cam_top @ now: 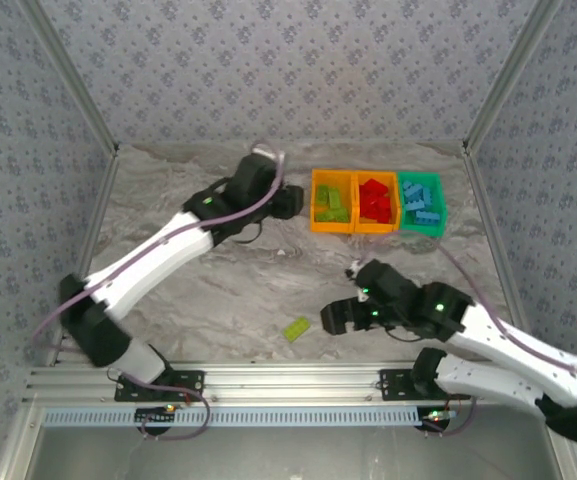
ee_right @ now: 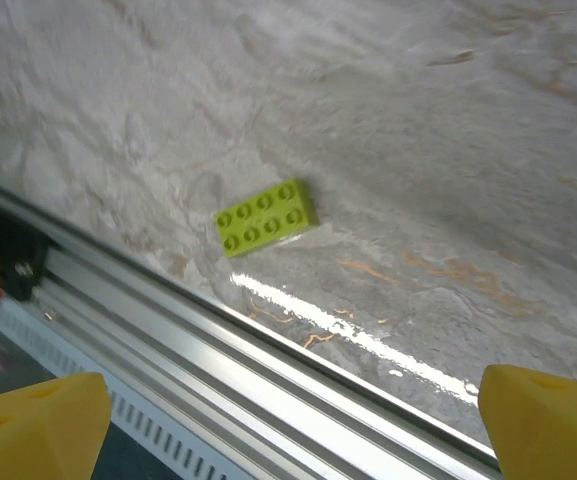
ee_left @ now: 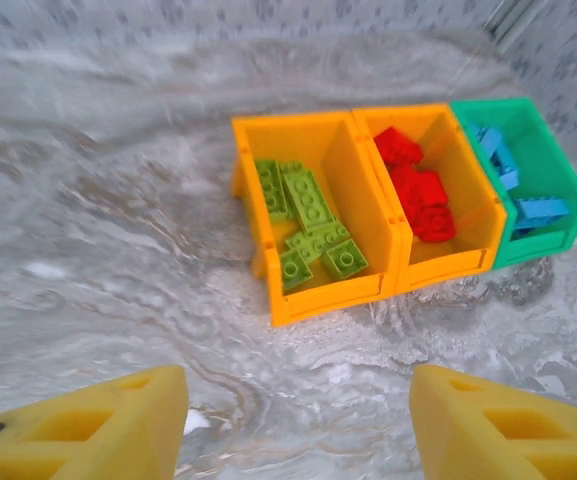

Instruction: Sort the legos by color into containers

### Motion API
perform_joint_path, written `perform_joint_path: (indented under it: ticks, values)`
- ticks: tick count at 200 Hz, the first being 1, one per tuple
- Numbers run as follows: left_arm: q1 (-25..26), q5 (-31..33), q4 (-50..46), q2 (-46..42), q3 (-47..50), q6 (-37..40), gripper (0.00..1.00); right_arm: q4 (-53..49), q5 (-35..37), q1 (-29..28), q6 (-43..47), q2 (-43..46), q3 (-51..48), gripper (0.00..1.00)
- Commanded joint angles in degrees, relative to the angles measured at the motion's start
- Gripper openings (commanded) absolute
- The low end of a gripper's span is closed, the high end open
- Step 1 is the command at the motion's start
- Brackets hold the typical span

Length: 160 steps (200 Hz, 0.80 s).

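Legos (ee_left: 308, 215) filled the three bins (ee_left: 408, 110) by colour, and we saw one lime brick (ee_right: 266, 218) loose on the table (ee_right: 448, 120) by the rail (ee_right: 268, 350), left gripper (ee_left: 298, 405) and right gripper (ee_right: 293, 425) both spread empty.

**Soft, Even Light Above; Blur and Glare at the Wrists**

From above, diffuse light fell evenly on the marble table (cam_top: 268, 290), leaving only faint, soft shadows beneath the arms. The left wrist view was smeared across the near tabletop, and the yellow fingertips (ee_left: 98, 425) of the left gripper (ee_left: 298, 410) sat out of focus. In the right wrist view a bright streak of glare lay beside the aluminium rail (ee_right: 218, 340). The lime green brick (ee_right: 266, 217) looked fairly sharp, while the right gripper (ee_right: 293, 420) was soft at the corners.
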<state>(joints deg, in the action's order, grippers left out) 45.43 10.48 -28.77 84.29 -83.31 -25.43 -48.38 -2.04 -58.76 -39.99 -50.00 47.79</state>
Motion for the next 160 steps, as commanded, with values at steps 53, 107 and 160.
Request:
perform_joint_path:
  ticks: [53, 107, 160]
  values:
    - [0.12, -10.08, -11.73, -39.96, 26.71, 34.87, 0.63, 8.71, 7.34, -11.42, 6.04, -28.91, 8.35, 1.00]
    - [0.22, -25.51, -28.79, -54.20, 33.93, 51.09, 0.81, 13.59, 7.53, -11.38, 8.39, -39.77, 9.24, 1.00]
    - [0.19, -33.76, -33.82, -52.31, 37.03, 60.19, 0.89, 13.70, 8.22, -9.35, 11.80, -44.81, 9.44, 0.98]
